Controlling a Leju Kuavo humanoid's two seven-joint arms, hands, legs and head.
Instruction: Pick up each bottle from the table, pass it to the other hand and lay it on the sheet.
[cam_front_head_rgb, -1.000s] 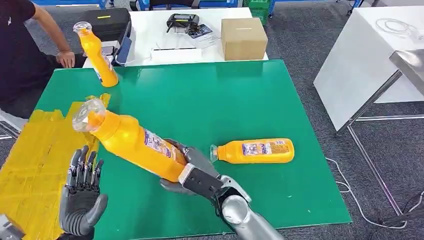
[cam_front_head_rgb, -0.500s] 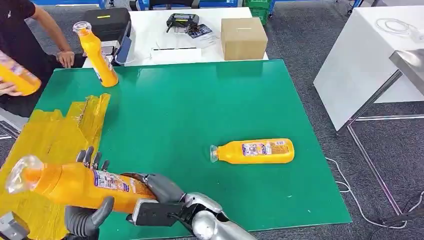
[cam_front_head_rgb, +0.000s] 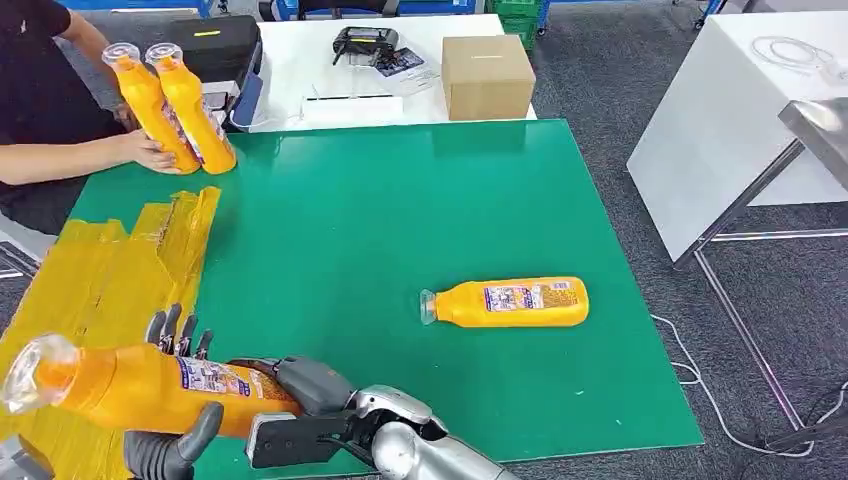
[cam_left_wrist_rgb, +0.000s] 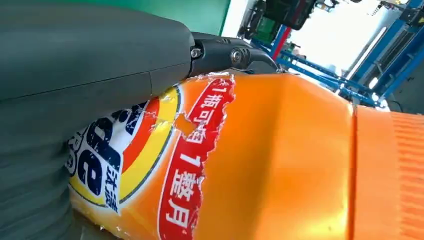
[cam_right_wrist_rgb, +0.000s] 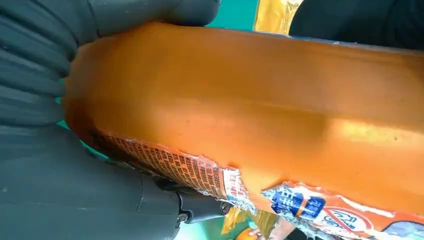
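The right hand holds one orange plastic bottle with a clear cap (cam_front_head_rgb: 150, 385) level above the crinkled yellow sheet (cam_front_head_rgb: 90, 280) at the green desk's (cam_front_head_rgb: 400, 210) near edge: the right hand (cam_front_head_rgb: 300, 385) grips its base, while the left hand's (cam_front_head_rgb: 170, 440) fingers (cam_front_head_rgb: 175, 330) are still open beside its middle. A second orange bottle (cam_front_head_rgb: 510, 302) lies on its side mid-desk.

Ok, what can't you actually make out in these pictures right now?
- Held bottle: its base, head view, hidden by the right hand.
- Left hand: palm hidden under the bottle, wrist cut off by the bottom edge.
- Lying bottle: label print too small to read.
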